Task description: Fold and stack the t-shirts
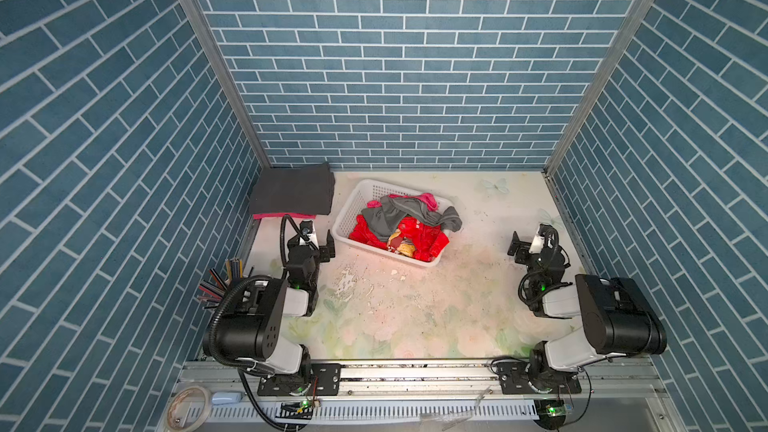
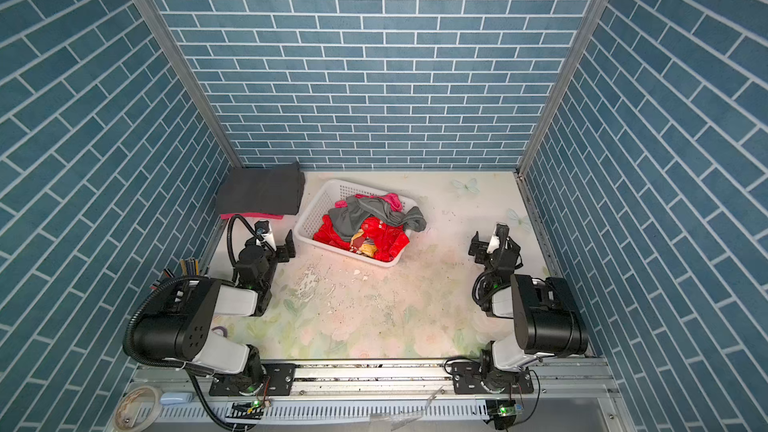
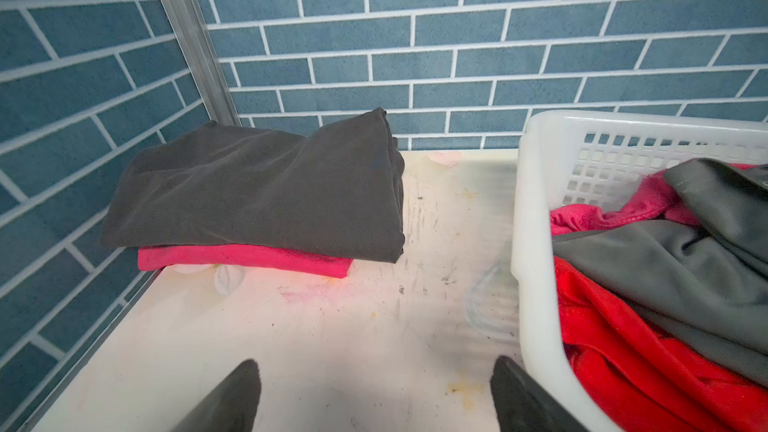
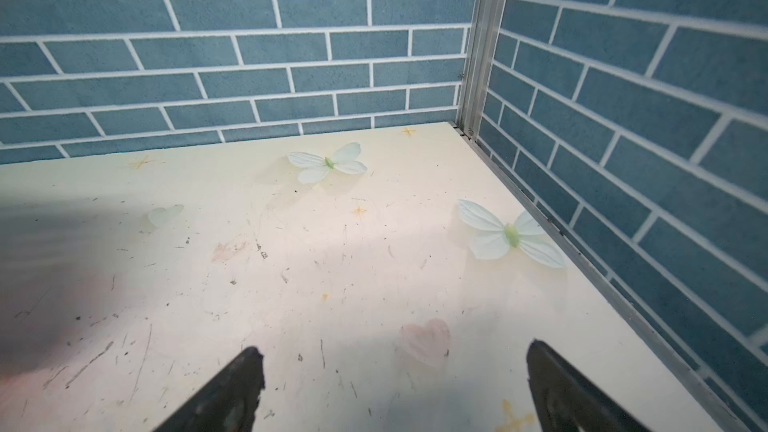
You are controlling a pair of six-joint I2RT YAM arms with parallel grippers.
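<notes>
Two folded t-shirts lie stacked in the far left corner of the tabletop (image 1: pixel 415 305), against the blue brick-patterned walls. A charcoal t-shirt (image 1: pixel 293 193) (image 3: pixel 257 197) lies on top, and a magenta-pink t-shirt (image 1: pixel 282 215) (image 3: pixel 245 259) lies under it with only its near edge showing. Just to the right of the stack, set at an angle, stands the white perforated basket (image 1: pixel 351 218) (image 3: pixel 536 218), which holds the unfolded t-shirts in a crumpled heap. A mid-grey t-shirt (image 1: pixel 386 218) (image 3: pixel 665 268) is draped across the top and hangs over the basket's right rim. A red t-shirt (image 1: pixel 419 238) (image 3: pixel 615 351) fills the near part, with faint white marks and a yellowish printed patch on it. A bit of pink cloth (image 1: pixel 428 199) (image 3: pixel 602 214) shows at the far side. The left pincer (image 3: pixel 376 367) (image 1: pixel 319 239) hovers low just beside the basket's near left corner. Its fingers are spread wide apart with only bare tabletop between them, and it faces the folded stack. The right pincer (image 4: pixel 395 351) (image 1: pixel 530 239) is well apart from the basket near the right edge of the tabletop. Its fingers are likewise spread wide with nothing between them, above the scuffed surface printed with pale butterflies (image 4: pixel 328 163) and a faint pink heart (image 4: pixel 426 340). A cup of pencils (image 1: pixel 226 280) stands beside the left arm's base, and a roll of tape (image 1: pixel 187 405) lies on the front rail.
</notes>
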